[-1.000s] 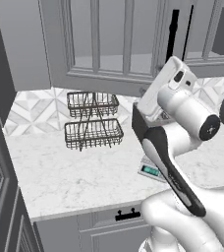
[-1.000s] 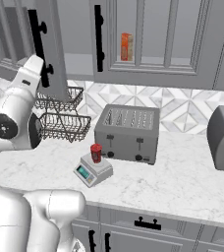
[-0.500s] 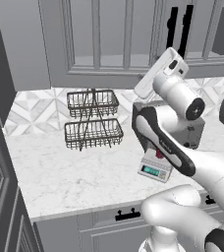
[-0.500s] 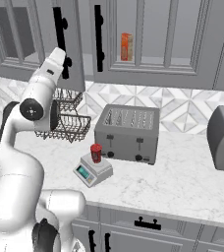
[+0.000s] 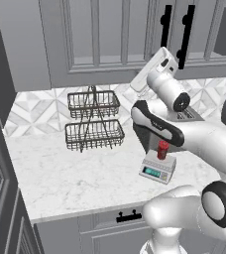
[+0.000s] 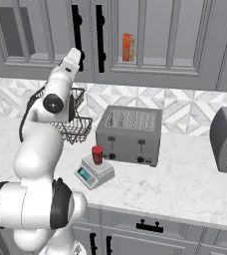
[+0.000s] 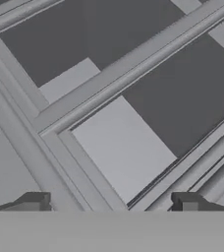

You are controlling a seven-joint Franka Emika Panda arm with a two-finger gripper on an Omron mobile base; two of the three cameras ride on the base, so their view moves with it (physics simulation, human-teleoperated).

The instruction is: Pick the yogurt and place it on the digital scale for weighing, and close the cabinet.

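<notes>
the yogurt point(image 6: 97, 155), a small red cylindrical cup, stands upright on the flat top plate of the digital scale point(image 6: 94, 173), a light-grey square unit on the marbled counter point(image 6: 185, 184), just in front of the dark-grey slotted toaster point(image 6: 130, 134). the gripper point(image 7: 112, 202) is raised close to the panelled cabinet point(image 7: 119, 103); its two dark fingertips point(image 7: 33, 201) sit well apart, holding nothing. the fingertips are cut off by the lower band.

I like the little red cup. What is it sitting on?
The yogurt stands on the digital scale, on its flat top plate. The plate directly under the cup is covered.
</notes>
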